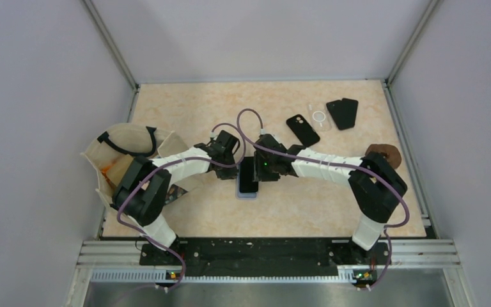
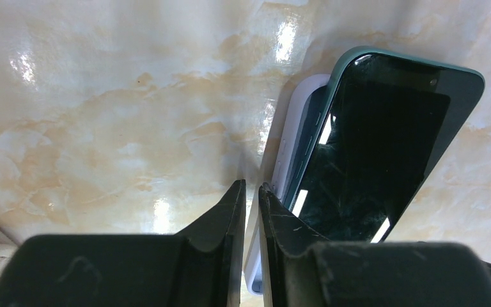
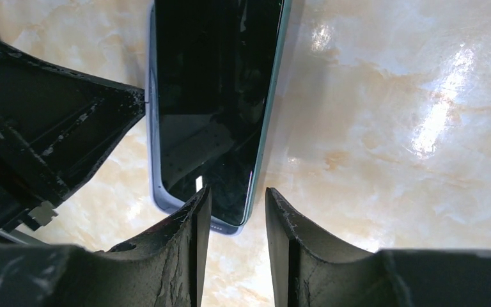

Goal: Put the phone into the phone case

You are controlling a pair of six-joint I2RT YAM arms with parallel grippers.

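Observation:
A dark-screened phone (image 1: 249, 174) with a teal rim lies face up on the lavender phone case (image 1: 247, 194) in the middle of the table. In the right wrist view the phone (image 3: 214, 96) covers the case's right wall, while the case (image 3: 155, 192) shows along its left side and near end. My left gripper (image 1: 233, 169) is at the case's left side. In the left wrist view this gripper (image 2: 252, 185) is shut on the case's side wall (image 2: 286, 153), with the phone (image 2: 383, 147) just to the right. My right gripper (image 1: 263, 171) (image 3: 238, 190) stands open at the phone's near right corner and holds nothing.
A black phone (image 1: 302, 130), a clear case (image 1: 320, 118) and two black cases (image 1: 342, 113) lie at the back right. A brown round thing (image 1: 384, 153) sits near the right edge. A cream bag (image 1: 128, 150) with a black strap lies at the left, under my left arm.

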